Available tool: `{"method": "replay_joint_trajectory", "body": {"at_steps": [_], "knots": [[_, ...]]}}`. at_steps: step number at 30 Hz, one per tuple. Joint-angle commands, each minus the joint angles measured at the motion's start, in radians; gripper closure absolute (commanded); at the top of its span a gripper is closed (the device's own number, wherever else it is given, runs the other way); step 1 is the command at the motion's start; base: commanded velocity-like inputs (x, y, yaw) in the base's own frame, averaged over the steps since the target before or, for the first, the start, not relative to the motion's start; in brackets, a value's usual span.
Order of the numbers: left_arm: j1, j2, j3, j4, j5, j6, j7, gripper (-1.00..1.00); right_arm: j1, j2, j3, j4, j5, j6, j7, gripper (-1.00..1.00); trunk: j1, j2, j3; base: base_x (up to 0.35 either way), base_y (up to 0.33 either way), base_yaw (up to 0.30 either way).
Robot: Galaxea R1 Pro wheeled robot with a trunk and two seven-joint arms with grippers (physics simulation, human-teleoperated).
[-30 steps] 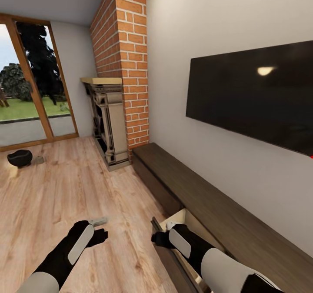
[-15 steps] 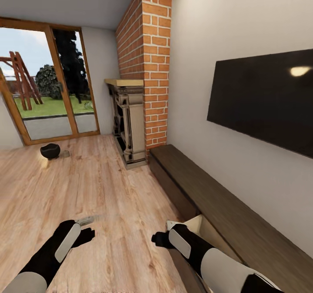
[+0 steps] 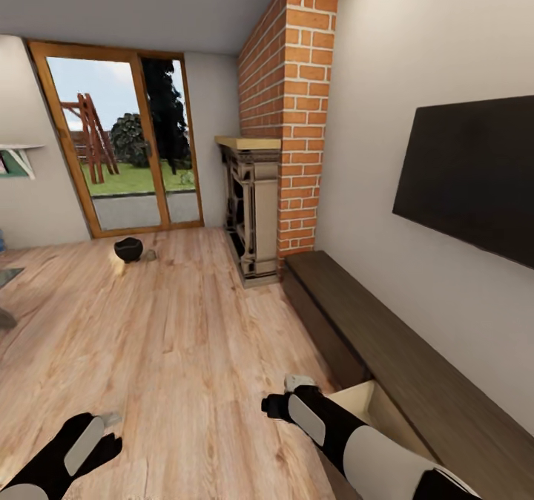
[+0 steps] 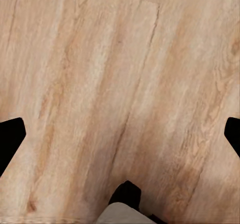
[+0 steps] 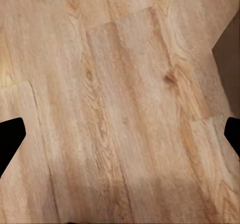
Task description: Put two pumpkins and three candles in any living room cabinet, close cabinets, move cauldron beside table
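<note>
— Where's the cauldron (image 3: 128,248) from here?

— Far across the wood floor (image 3: 170,337), over by the glass patio door (image 3: 122,147). A small grey lump, likely a candle (image 3: 149,254), lies just beside it on the side toward the fireplace (image 3: 252,211), and something pale sits at its other side; too small to name.

— And the arms?

— Both low and close to the robot, well apart from the pot. The cauldron lies ahead and to the left, so the left pincer (image 3: 111,420) is on the nearer side. The right pincer (image 3: 285,392) hangs next to the cabinet (image 3: 386,352), right by its open drawer (image 3: 371,403).

— Are the pincers holding anything?

— No. In each wrist view the dark fingertips (image 4: 11,139) sit wide apart with bare planks between them; same on the right (image 5: 10,136). Both spread, both empty.

— So what decides the next move?

— I'd judge it's the gap itself: the base has to roll toward the door first.
</note>
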Motion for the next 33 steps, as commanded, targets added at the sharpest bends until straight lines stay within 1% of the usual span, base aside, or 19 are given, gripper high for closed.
{"method": "replay_joint_trajectory", "body": {"at_steps": [1,3,4,7,9,10,11,12,13,14,16,17,19,20,24,29,33], "knots": [[0.0,0.001,-0.002,0.032,0.01,-0.023,0.008,-1.0,-0.001,0.0,0.009,-0.001,0.001,-0.015,-0.008,-1.0,0.0,-0.001,-0.001,0.0,0.0,0.288],[0.001,0.002,-0.003,0.089,0.007,-0.092,0.008,-1.0,0.004,0.0,0.009,0.005,0.02,-0.038,-0.007,-1.0,0.0,-0.001,-0.001,0.0,0.0,0.288],[0.001,0.002,-0.005,0.1,0.004,-0.112,0.007,-1.0,0.009,0.0,0.01,0.007,0.025,-0.043,-0.007,-1.0,0.0,-0.001,-0.001,0.0,0.0,0.288],[0.001,-0.002,-0.01,0.115,0.003,-0.137,0.007,-1.0,0.025,0.0,0.01,0.008,0.031,-0.05,-0.006,-1.0,0.0,-0.001,-0.001,0.0,0.0,0.288],[0.001,-0.01,-0.012,0.128,0.004,-0.146,0.007,-1.0,0.037,-0.001,0.01,0.009,0.033,-0.053,-0.006,-1.0,0.0,-0.001,-0.001,0.0,0.0,0.288],[0.002,-0.015,-0.012,0.143,0.005,-0.155,0.007,-1.0,0.043,-0.001,0.01,0.01,0.034,-0.057,-0.006,-1.0,0.0,-0.001,-0.001,0.0,0.0,0.288],[0.001,-0.028,-0.013,0.169,0.005,-0.185,0.001,-1.0,0.052,-0.001,0.01,0.011,0.034,-0.072,-0.005,-1.0,0.0,-0.001,-0.001,0.0,0.0,0.288],[0.002,-0.033,-0.013,0.176,0.004,-0.2,-0.005,-1.0,0.055,-0.001,0.01,0.011,0.034,-0.079,-0.004,-1.0,0.0,-0.001,-0.001,0.0,0.0,0.288],[0.002,-0.045,-0.013,0.191,0.003,-0.245,-0.032,-1.0,0.06,-0.001,0.01,0.012,0.033,-0.1,-0.003,-1.0,0.0,-0.001,-0.001,0.0,0.0,0.288],[0.002,-0.048,-0.013,0.196,0.003,-0.258,-0.044,-1.0,0.061,-0.001,0.01,0.012,0.033,-0.105,-0.003,-1.0,0.0,-0.001,-0.001,0.0,0.0,0.288],[0.002,-0.055,-0.016,0.221,0.0,-0.29,-0.091,-1.0,0.063,-0.001,0.011,0.012,0.032,-0.118,-0.003,-1.0,0.0,-0.001,-0.001,0.0,0.0,0.288],[0.001,-0.056,-0.018,0.234,-0.003,-0.299,-0.112,-1.0,0.064,-0.001,0.012,0.012,0.032,-0.121,-0.003,-1.0,0.0,-0.001,-0.001,0.0,0.0,0.288],[0.001,-0.059,-0.021,0.251,-0.005,-0.31,-0.144,-1.0,0.065,-0.001,0.029,0.012,0.031,-0.125,-0.004,-1.0,0.0,-0.001,-0.001,0.0,0.0,0.288],[0.001,-0.059,-0.021,0.254,-0.005,-0.312,-0.151,-1.0,0.065,-0.001,0.036,0.012,0.031,-0.126,-0.005,-1.0,0.0,-0.001,-0.001,0.0,0.0,0.288],[0.002,-0.059,-0.022,0.258,-0.006,-0.319,-0.16,-1.0,0.065,-0.001,0.049,0.012,0.03,-0.128,-0.008,-1.0,0.0,-0.001,-0.001,-0.002,0.001,0.288],[0.003,-0.059,-0.022,0.281,-0.006,-0.335,-0.167,-1.0,0.065,-0.001,0.051,0.013,0.03,-0.129,-0.006,-1.0,0.0,-0.001,-0.001,-0.031,0.061,0.288],[0.003,-0.06,-0.022,0.294,-0.006,-0.378,-0.168,-1.0,0.068,-0.001,0.051,0.014,0.03,-0.131,-0.003,-1.0,0.0,-0.001,-0.001,-0.005,0.06,0.288]]}}
